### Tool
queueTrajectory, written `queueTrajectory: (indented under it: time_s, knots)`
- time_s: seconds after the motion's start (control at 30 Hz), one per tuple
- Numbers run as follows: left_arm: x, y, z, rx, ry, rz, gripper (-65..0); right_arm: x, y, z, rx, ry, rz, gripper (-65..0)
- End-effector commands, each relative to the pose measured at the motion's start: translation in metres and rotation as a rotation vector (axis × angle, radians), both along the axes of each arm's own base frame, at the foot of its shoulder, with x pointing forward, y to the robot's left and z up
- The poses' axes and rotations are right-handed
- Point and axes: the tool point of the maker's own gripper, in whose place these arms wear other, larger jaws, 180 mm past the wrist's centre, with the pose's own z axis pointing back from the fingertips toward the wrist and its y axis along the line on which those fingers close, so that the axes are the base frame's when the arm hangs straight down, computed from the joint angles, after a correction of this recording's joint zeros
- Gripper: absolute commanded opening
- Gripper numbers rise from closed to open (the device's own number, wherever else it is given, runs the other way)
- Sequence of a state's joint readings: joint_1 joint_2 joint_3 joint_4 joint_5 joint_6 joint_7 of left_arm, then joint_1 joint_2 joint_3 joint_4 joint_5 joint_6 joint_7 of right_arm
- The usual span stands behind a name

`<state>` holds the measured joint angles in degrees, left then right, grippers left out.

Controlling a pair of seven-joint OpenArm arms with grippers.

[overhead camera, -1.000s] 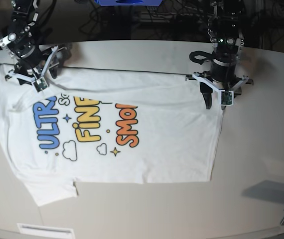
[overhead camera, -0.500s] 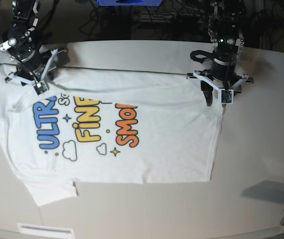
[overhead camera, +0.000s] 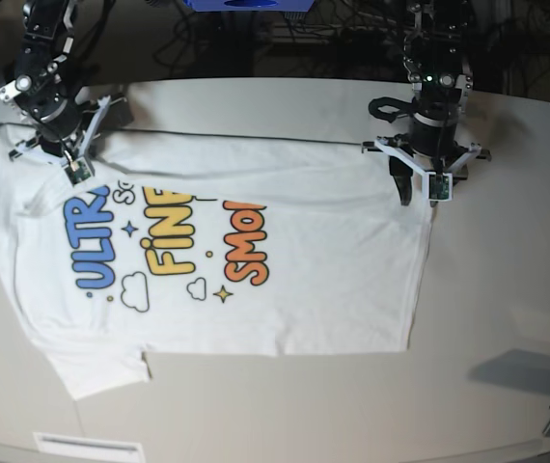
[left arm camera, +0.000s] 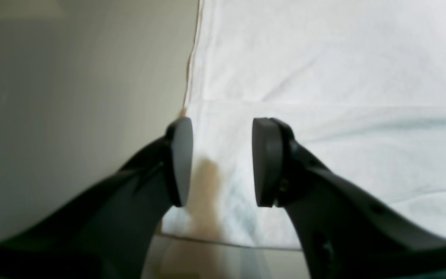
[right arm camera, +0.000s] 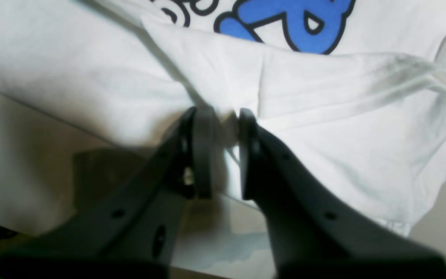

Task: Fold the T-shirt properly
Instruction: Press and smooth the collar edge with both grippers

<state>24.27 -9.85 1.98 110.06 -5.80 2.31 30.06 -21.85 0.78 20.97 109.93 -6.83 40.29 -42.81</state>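
**Right hand pinches the shoulder edge; left hand stands open over the hem corner**

The T-shirt [overhead camera: 227, 251] lies print side up, its far side folded over toward the near side, on the pale counter [overhead camera: 507, 318]. In the base view its collar end points to that view's left and its hem to the right. The blue "ULTRA", yellow "FINE" and orange "SMOL" lettering, with small clouds and stars, reads sideways across the chest. One short sleeve juts toward the near counter edge at lower left.

The right hand [right arm camera: 220, 128] is at the far edge of the shirt near the blue lettering. Its two dark fingers [right arm camera: 203, 155] are drawn close together, with a small ridge of white fabric caught between them; cloth bunches in a raised fold just beyond the tips.

The left hand [left arm camera: 221, 161] sits at the far hem corner. Its pads [left arm camera: 265, 162] stand clearly apart, with flat white cloth showing in the gap. One pad is at the shirt's side edge where it meets bare counter; the other is over the fabric. Nothing is gripped there.
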Motion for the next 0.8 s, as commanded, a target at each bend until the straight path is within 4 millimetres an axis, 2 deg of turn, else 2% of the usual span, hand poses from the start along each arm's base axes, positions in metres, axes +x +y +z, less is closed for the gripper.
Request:
queueTrajectory:
  time_s: [0.0, 0.13, 0.6, 0.77]
  knots:
    - [0.006, 0.0, 0.011, 0.011, -0.045, -0.007, -39.6, 0.009, -0.004, 0.007, -0.008, -0.026, -0.004, -61.2]
    - [0.005, 0.0, 0.011, 0.01, -0.045, -0.006, -39.6, 0.012, -0.011, 0.007, -0.03, -0.019, 0.005, -65.0]
    - [0.005, -0.001, 0.01, 0.002, -0.044, -0.004, -39.6, 0.037, -0.018, 0.022, -0.063, -0.061, 0.002, -65.0]
    - [0.004, 0.0, 0.01, 0.005, -0.041, -0.004, -39.6, 0.046, -0.004, 0.024, -0.082, -0.053, 0.08, -65.0]
